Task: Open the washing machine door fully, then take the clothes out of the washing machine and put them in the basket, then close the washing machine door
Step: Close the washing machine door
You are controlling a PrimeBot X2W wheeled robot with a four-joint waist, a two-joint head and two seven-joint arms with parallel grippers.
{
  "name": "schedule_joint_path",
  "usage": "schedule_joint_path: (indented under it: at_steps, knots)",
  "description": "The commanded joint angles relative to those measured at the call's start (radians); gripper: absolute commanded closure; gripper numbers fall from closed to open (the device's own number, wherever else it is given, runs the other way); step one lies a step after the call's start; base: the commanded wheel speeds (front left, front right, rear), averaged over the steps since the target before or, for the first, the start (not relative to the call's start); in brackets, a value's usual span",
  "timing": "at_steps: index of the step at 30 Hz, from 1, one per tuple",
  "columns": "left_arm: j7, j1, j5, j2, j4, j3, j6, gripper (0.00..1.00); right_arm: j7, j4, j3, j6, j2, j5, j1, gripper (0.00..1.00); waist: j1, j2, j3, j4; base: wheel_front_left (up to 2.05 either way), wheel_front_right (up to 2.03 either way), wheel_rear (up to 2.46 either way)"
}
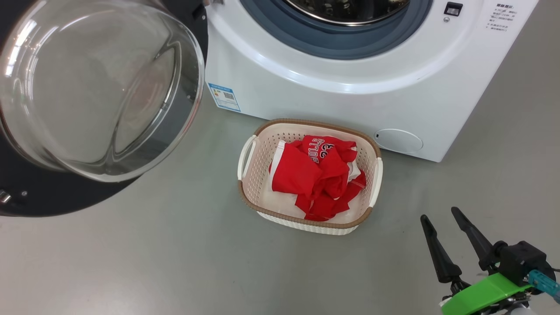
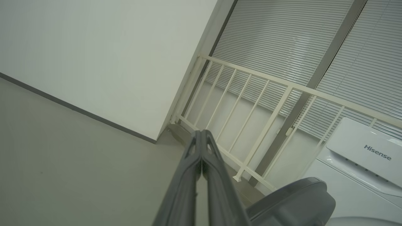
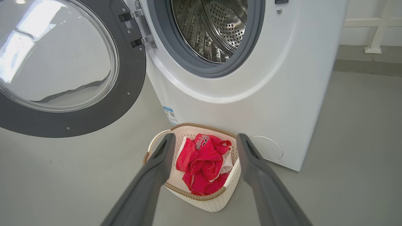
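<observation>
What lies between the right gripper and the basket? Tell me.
Only bare grey floor, seen in the head view, separates the right gripper from the basket.

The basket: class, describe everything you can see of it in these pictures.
The basket is a small cream-white plastic tub with perforated walls, a brown woven-look rim and a pale handle on each side. It stands upright on the grey floor, close before the washing machine. Bunched red clothes with white lettering lie inside, over something white.

grey floor (image 1: 131,262), basket (image 1: 256,175) on it, washing machine (image 1: 306,100) just behind
</observation>
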Motion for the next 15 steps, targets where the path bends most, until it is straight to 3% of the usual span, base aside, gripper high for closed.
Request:
schedule_joint_path:
  at_steps: [1, 7, 15]
  knots:
    - [0.072, -0.027, -0.021, 0.092, 0.037, 0.008, -0.006, 1.00, -0.006, -0.024, 0.026, 0.007, -0.008, -0.010, -0.036, 0.00, 0.0000, 0.0000, 0.006, -0.002, 0.00, 0.00, 0.00]
    - [0.330, -0.076, -0.094, 0.141, 0.172, -0.039, -0.006, 1.00, -0.006, -0.023, 0.034, 0.007, -0.010, -0.007, -0.037, 0.00, 0.0000, 0.0000, 0.023, 0.000, 0.00, 0.00, 0.00]
    - [0.538, -0.072, -0.143, 0.175, 0.198, -0.101, -0.007, 1.00, -0.006, -0.026, 0.048, 0.007, -0.021, -0.004, -0.050, 0.00, 0.0000, 0.0000, 0.042, -0.004, 0.00, 0.00, 0.00]
